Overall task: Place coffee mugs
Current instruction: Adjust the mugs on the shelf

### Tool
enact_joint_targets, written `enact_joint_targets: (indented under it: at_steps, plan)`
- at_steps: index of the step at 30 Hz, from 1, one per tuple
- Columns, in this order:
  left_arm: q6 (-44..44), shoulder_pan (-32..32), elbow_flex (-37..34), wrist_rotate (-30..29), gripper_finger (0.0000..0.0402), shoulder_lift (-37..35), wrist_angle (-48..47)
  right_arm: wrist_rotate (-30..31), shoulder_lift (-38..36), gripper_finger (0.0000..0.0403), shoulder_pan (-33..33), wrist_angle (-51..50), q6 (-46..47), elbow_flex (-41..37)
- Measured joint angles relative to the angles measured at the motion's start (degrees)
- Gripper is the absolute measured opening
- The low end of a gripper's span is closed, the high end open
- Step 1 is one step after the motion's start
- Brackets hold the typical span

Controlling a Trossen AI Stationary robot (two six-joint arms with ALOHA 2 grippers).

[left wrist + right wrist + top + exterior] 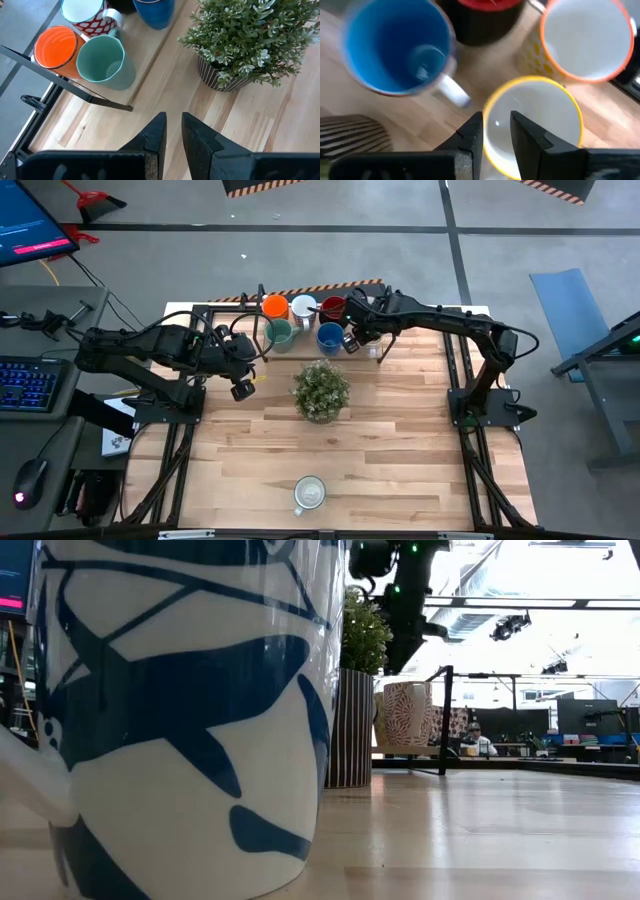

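Note:
Several mugs stand in a cluster at the table's far edge: orange (pixel 275 306), white (pixel 303 307), dark red (pixel 333 307), teal-green (pixel 279 333) and blue (pixel 329 337). My right gripper (pixel 352 340) is at the cluster's right side, part open above a yellow-rimmed cream mug (pixel 530 125), which shows patterned in the low view (pixel 405 715). Beside it stands an orange-rimmed white mug (pixel 585 40). A white mug with a blue pattern (pixel 309 494) stands alone near the near edge. My left gripper (pixel 242 385) hovers left of the plant, shut but for a slit, holding nothing. My right gripper moves above the yellow-rimmed mug's rim (pixel 492 107), holding nothing, one finger (pixel 472 135) outside and the other (pixel 527 135) over the mug's opening. It comes from above, pointing down. The mug stands upright on the board.
A leafy plant in a striped pot (pixel 321 390) stands mid-table between the arms. The mugs stand on a pale wooden board (pixel 150 55) with a black metal frame (pixel 95 97) around it. Bare wood lies between the plant and the lone mug.

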Motion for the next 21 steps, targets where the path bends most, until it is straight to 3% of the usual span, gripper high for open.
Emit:
enact_joint_targets:
  at_steps: [4,11,21]
  plan:
    - [0.02,0.0,0.0,-0.11,0.0049,0.0,-0.02,-0.88,-0.16,0.0075,1.31,2.87,-1.7,2.35]
    - [0.0,0.0,0.0,-0.13,0.0049,0.0,0.02,-9.54,0.2,0.0075,2.64,20.42,-7.84,2.64]
    - [0.0,0.0,0.02,-0.17,0.0049,0.0,0.13,-10.12,3.65,0.0075,2.51,21.66,-7.5,2.57]
